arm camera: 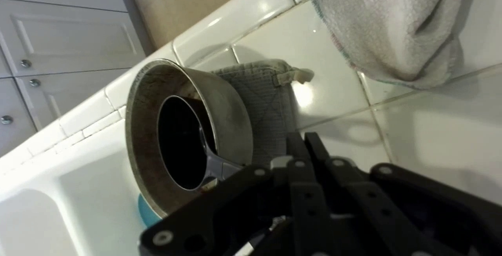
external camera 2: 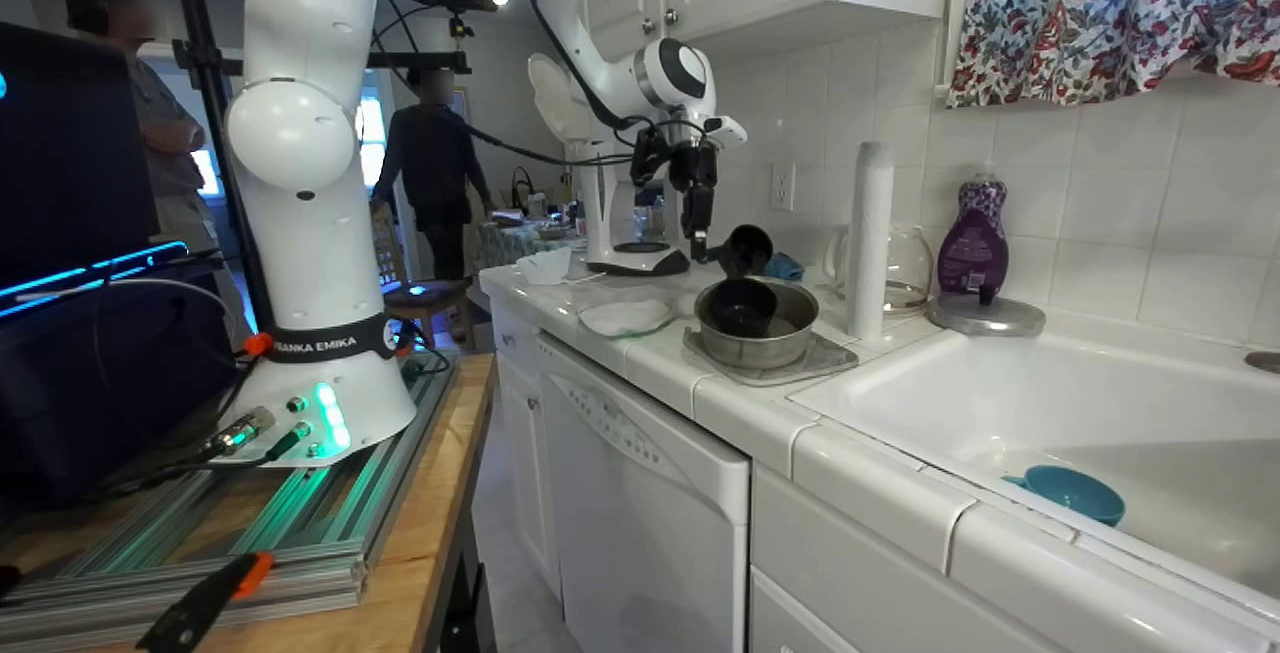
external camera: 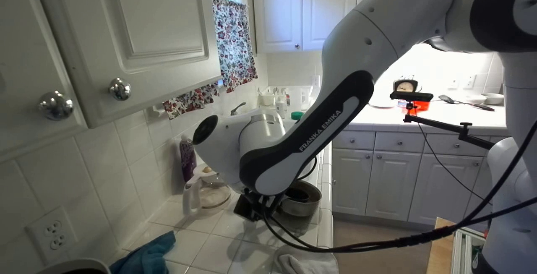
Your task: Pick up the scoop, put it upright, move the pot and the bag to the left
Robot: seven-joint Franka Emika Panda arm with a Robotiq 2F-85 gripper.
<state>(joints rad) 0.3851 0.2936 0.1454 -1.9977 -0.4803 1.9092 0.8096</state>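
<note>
In an exterior view my gripper [external camera 2: 698, 238] points down beside the pot [external camera 2: 790, 338], shut on the short handle of the black scoop [external camera 2: 748, 251], whose round cup is tilted sideways above the counter. A narrow gap separates my fingertips in the wrist view [arm camera: 306, 140]. The wide grey pot stands on a grey quilted mat [arm camera: 262, 103]. A black cup with a grey handle [arm camera: 182, 142] shows inside the pot's outline; whether it is the held one, I cannot tell. Another black round shape [external camera 2: 742, 306] sits in the pot. The bag is hidden or out of view.
The sink [external camera 2: 1000, 373] lies on the pot's near side in that view. A white upright roll [external camera 2: 870, 243], glass coffee pot [external camera 2: 908, 268], purple bottle [external camera 2: 972, 238] and lid [external camera 2: 985, 316] stand near the wall. A folded cloth [arm camera: 392, 24] and a teal cloth [external camera: 147, 255] lie on the counter.
</note>
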